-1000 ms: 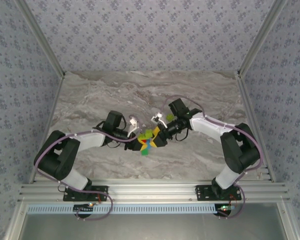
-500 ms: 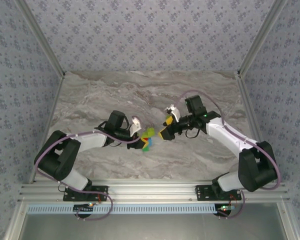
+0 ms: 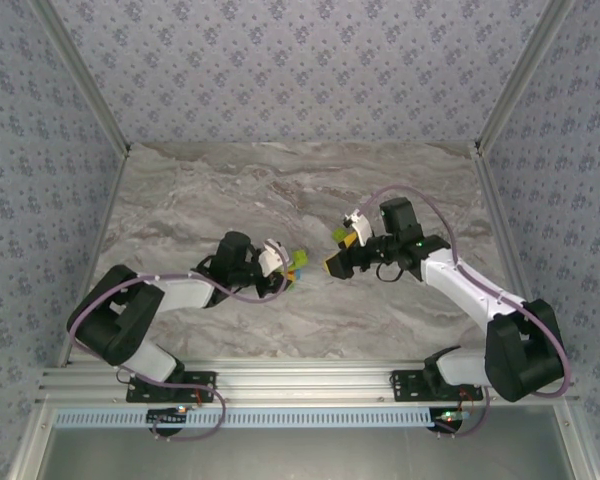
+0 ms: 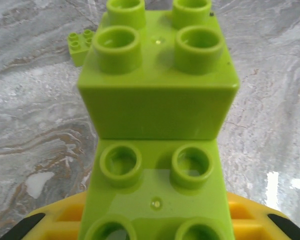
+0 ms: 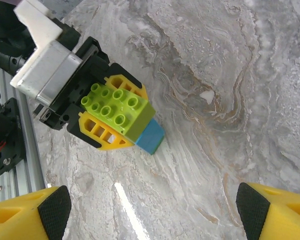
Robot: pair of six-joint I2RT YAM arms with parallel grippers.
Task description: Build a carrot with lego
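Note:
The carrot [image 3: 293, 268] is a stack of joined bricks with lime-green ones on top and a blue one [image 5: 151, 137] below. My left gripper [image 3: 283, 270] is shut on it, its yellow fingers [image 5: 102, 136] pressing both sides of the lime part [image 5: 121, 111]. In the left wrist view the lime bricks [image 4: 157, 100] stand between the fingertips of the left gripper [image 4: 155, 222]. My right gripper [image 3: 338, 252] hangs to the right of the carrot, apart from it, open with nothing in it; its fingertips [image 5: 52, 210] sit wide apart. One loose lime lego brick [image 4: 80, 44] lies on the table beyond.
The marble table [image 3: 280, 190] is walled by patterned panels on three sides. An aluminium rail [image 3: 300, 382] with both arm bases runs along the near edge. There is bare marble behind and beside the arms.
The right gripper has drawn back to the right, off the carrot, and is open. The left gripper has kept the carrot and shifted slightly down and turned.

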